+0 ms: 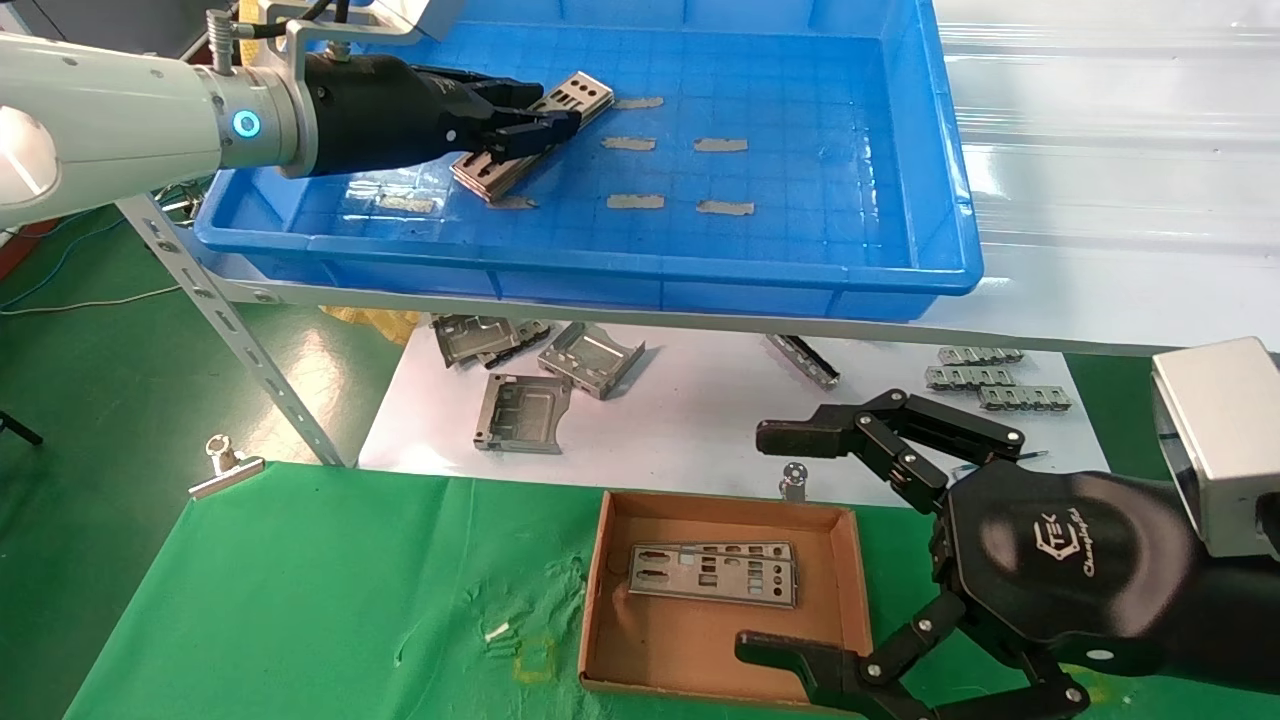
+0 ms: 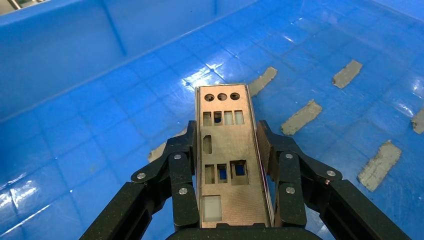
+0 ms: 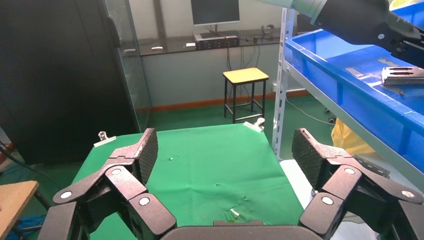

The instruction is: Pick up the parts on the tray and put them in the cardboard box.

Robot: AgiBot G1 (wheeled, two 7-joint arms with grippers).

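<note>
My left gripper [image 1: 553, 124] reaches into the blue tray [image 1: 600, 262] at its back left. Its fingers are shut on the long edges of one part [image 1: 582, 94], a copper-coloured punched plate. In the left wrist view that part [image 2: 222, 150] runs lengthwise between the two black fingers [image 2: 184, 170] of the left gripper [image 2: 227, 131], over the tray floor [image 2: 75, 75]. Two other parts lie flat in the cardboard box [image 1: 600, 590] on the green cloth. My right gripper [image 1: 765, 545] hangs open beside the box's right wall, holding nothing [image 3: 226, 150].
Grey tape strips [image 1: 720, 145] dot the tray floor. On the white sheet below the shelf lie folded grey brackets [image 1: 525, 410] and comb-like strips [image 1: 985, 378]. A slanted shelf strut [image 1: 230, 330] and a metal clip [image 1: 225, 465] stand left of the green cloth [image 1: 350, 600].
</note>
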